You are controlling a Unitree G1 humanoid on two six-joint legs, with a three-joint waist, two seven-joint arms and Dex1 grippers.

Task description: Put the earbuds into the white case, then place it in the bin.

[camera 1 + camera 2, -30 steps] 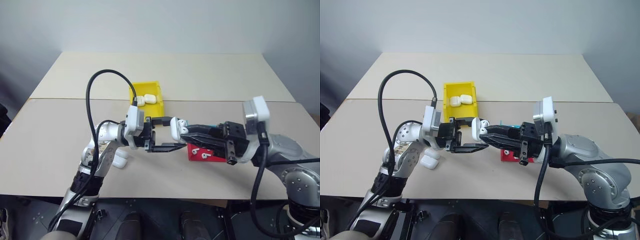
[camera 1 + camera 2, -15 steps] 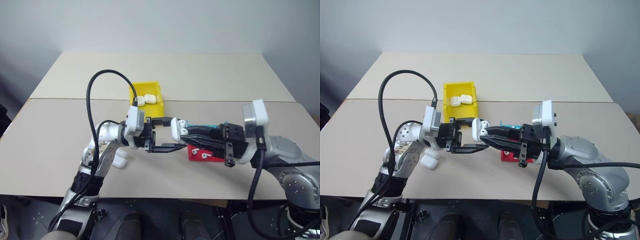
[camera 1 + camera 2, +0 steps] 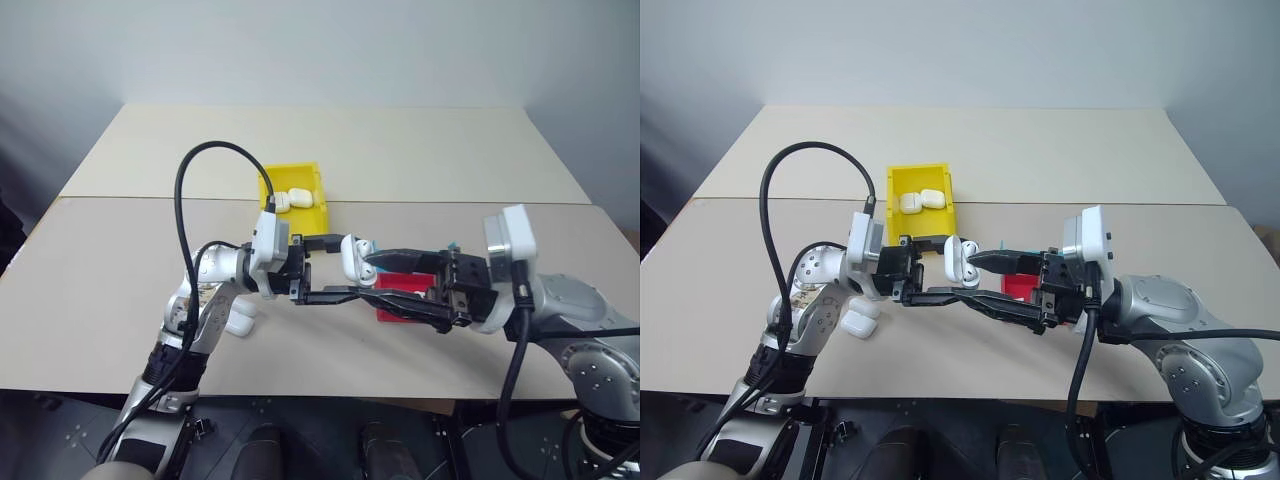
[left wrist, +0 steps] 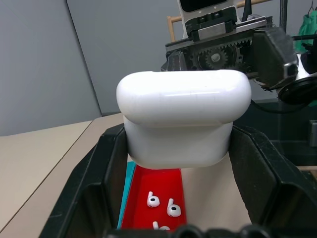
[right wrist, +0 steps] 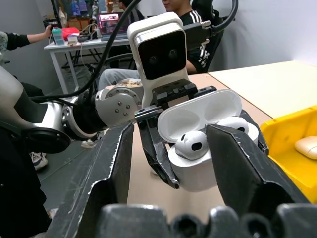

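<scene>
The left gripper (image 3: 335,268) is clamped on the white case (image 3: 352,259), holding it above the table (image 3: 120,270) with its lid flipped up. From the right wrist view two earbuds (image 5: 192,144) sit in its wells, though how deep they sit is hard to judge. The right gripper (image 3: 372,277) reaches in from three o'clock, its jaws spread apart, one finger above and one below, tips just beside the case. The bin (image 3: 312,216) stands at about eleven o'clock from the case, with two more cases inside. The red tray (image 4: 163,183) lies below with loose earbuds in it.
</scene>
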